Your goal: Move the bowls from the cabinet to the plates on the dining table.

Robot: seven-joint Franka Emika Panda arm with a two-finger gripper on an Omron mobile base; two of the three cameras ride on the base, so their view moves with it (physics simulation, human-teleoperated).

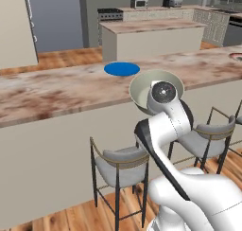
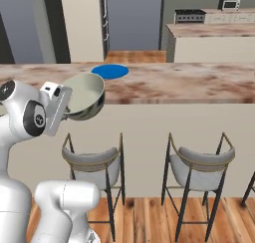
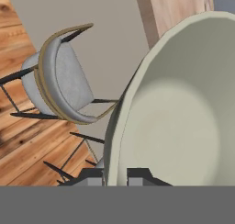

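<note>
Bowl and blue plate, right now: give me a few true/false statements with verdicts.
1. The gripper is shut on the bowl's rim. True.
2. The bowl already sits on the blue plate. False: it is held in the air on the robot's side of the dining table, apart from the plate.
3. The bowl is held level, mouth straight up. False: it is tilted, its pale inside facing partly sideways.
4. The blue plate lies bare on the marble top. True.
5. Stools stand along the table's near side. True.
6. A second bowl rests on the table beside the blue plate. False: no bowl is visible on the marble top.
</note>
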